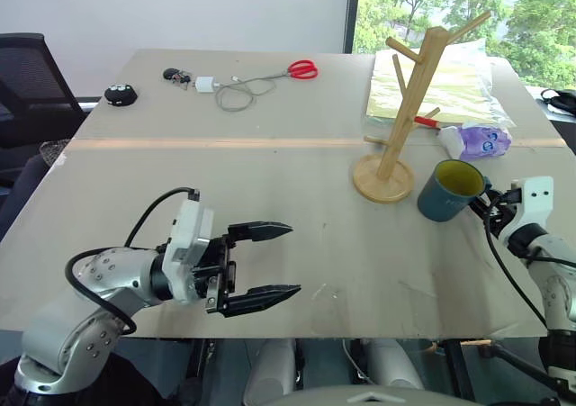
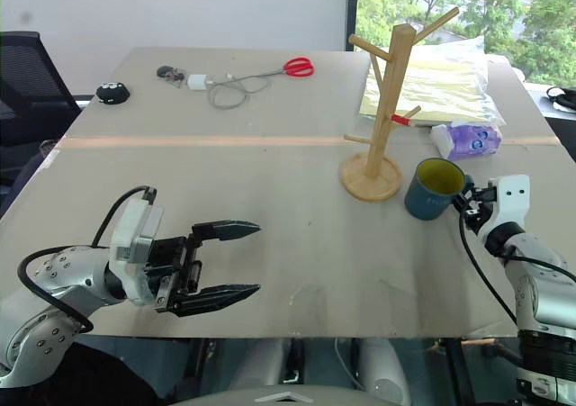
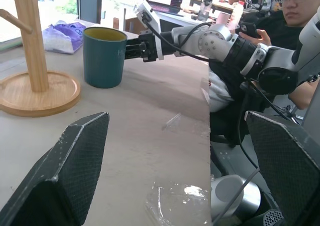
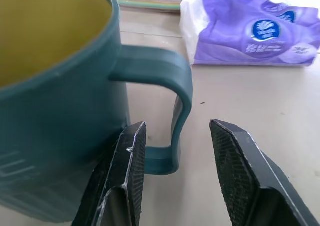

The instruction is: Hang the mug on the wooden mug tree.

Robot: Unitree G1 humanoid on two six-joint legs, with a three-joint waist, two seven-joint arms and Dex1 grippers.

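The pale table (image 1: 270, 235) carries the wooden mug tree (image 1: 396, 145) toward two o'clock, with the mug (image 1: 450, 190) upright just beside its base at three. A purple tissue pack (image 1: 477, 141) and a plastic-wrapped yellow-green sheet (image 1: 432, 86) lie beyond. Red scissors (image 1: 303, 68), a coiled white cable (image 1: 236, 91) and a black puck (image 1: 120, 94) sit from twelve to ten o'clock.

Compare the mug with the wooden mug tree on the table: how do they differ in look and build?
The mug is dark teal outside and yellow-green inside; the wooden mug tree is pale bare wood. The mug is short and hollow with one loop handle; the tree is a tall thin post with angled pegs on a round base. Both stand upright on the table, side by side.
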